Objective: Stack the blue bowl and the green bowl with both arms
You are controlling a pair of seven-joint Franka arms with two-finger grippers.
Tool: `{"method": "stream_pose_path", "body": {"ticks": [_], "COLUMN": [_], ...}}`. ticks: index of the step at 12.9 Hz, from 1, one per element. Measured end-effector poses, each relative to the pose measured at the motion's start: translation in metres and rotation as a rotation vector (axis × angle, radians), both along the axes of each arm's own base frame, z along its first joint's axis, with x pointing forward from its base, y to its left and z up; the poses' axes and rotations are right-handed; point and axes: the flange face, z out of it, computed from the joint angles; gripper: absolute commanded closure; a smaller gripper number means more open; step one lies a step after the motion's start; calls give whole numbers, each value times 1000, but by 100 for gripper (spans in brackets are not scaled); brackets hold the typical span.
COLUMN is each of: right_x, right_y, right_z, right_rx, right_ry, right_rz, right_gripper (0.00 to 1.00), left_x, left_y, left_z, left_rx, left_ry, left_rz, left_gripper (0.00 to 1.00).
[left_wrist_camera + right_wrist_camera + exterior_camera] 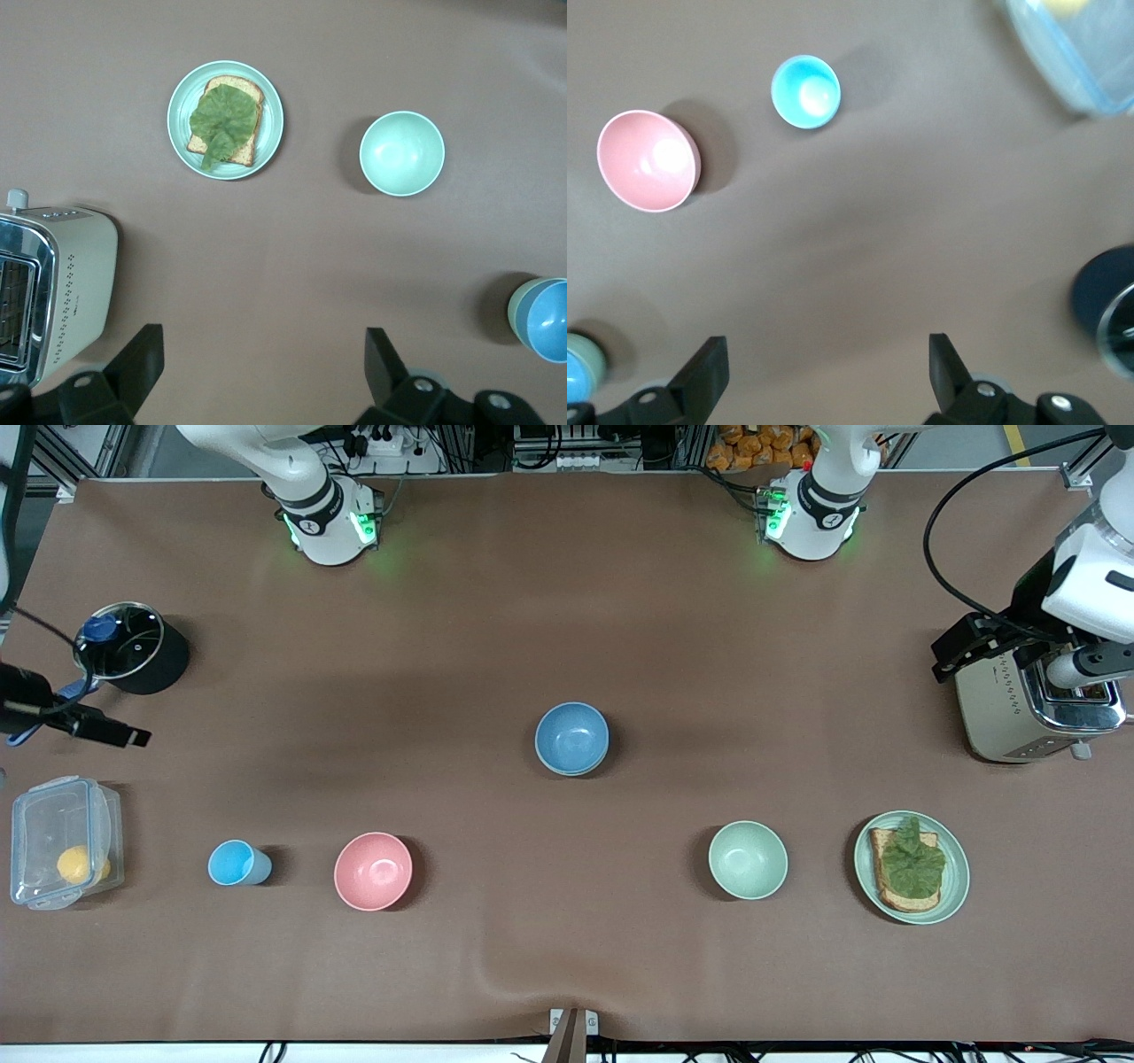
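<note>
Front view: blue bowl [571,737] nested in green bowl [513,309], mid-desk. Left gripper [264,372] over toaster end, right gripper [828,376] over pot end, jaws spread, empty.

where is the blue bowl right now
The blue bowl sits nested in the green bowl mid-table, farther from the front camera than the pink bowl and mint bowl.

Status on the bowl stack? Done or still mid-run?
Looks done: the blue bowl sits nested in the green bowl at mid-table, only the green rim showing around it. In hand: nothing. The left gripper is open and empty by the toaster; the right gripper is open and empty near the black pot. Left: nothing visible.
</note>
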Motion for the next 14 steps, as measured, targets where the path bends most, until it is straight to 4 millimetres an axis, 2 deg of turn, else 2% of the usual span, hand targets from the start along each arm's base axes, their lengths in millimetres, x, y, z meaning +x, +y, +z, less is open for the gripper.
{"method": "stream_pose_path", "body": {"ticks": [2,3,5,7,8,14], "right_x": [-9,-18,-40,-58,-59,-43], "right_y": [33,41,40,41,42,40], "right_z": [44,66,110,136,137,107], "right_rx": [-29,-28,-28,-35,-39,-49], "right_ry": [-93,-133,-209,-247,-249,-218], "right_rz": [77,94,97,109,125,158], "right_gripper": [0,0,0,0,0,0], "left_x": [-3,-3,-5,-6,-7,-8], "left_y": [-1,-2,-1,2,3,7], "left_z": [1,3,3,2,1,-1], "left_rx": [3,4,7,5,4,3], "left_ry": [14,17,27,49,59,72], "left_rz": [-3,-11,-57,-81,-97,-137], "left_gripper": [0,0,0,0,0,0]}}
